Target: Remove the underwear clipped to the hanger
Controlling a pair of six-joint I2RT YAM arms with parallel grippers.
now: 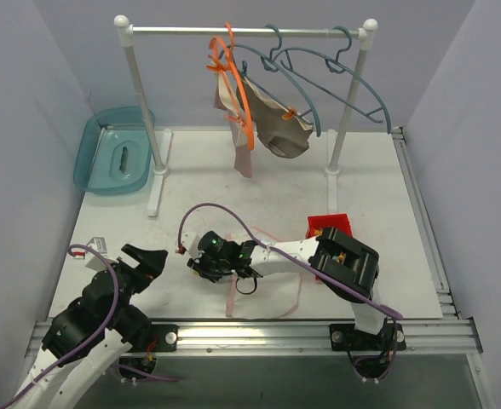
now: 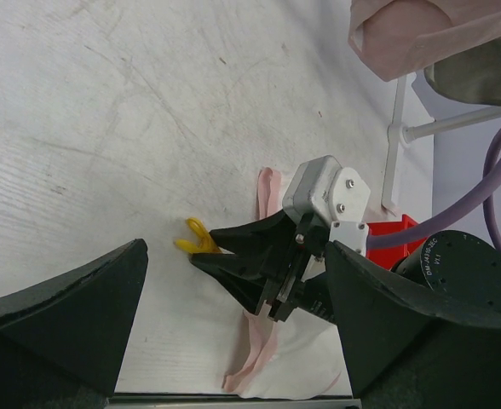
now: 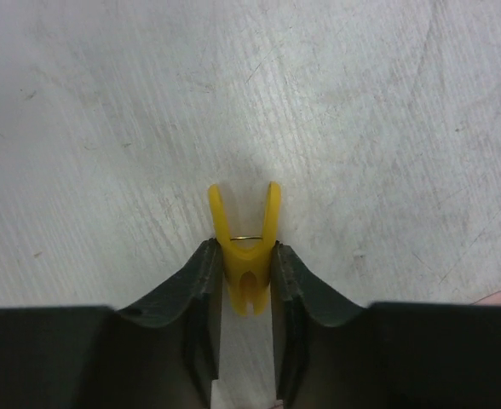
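A taupe-beige underwear (image 1: pixel 282 129) hangs clipped to a blue-grey hanger and a dusty pink underwear (image 1: pixel 243 156) to an orange hanger (image 1: pixel 237 89) on the white rail. They also show in the left wrist view, the pink one (image 2: pixel 404 34) beside the taupe one (image 2: pixel 480 72). A white underwear with pink trim (image 1: pixel 266 291) lies flat on the table under my right arm and also shows in the left wrist view (image 2: pixel 272 345). My right gripper (image 1: pixel 192 266) (image 3: pixel 244 247) is shut on a yellow clothes peg (image 3: pixel 244 273) (image 2: pixel 195 239) just above the table. My left gripper (image 1: pixel 148 258) (image 2: pixel 235 245) is open and empty, to the left of it.
One blue-grey hanger hangs empty on the rail. A teal tub (image 1: pixel 114 153) sits at the back left. A red bin (image 1: pixel 329 226) stands beside my right arm. The rack's white feet (image 1: pixel 158 183) rest on the table.
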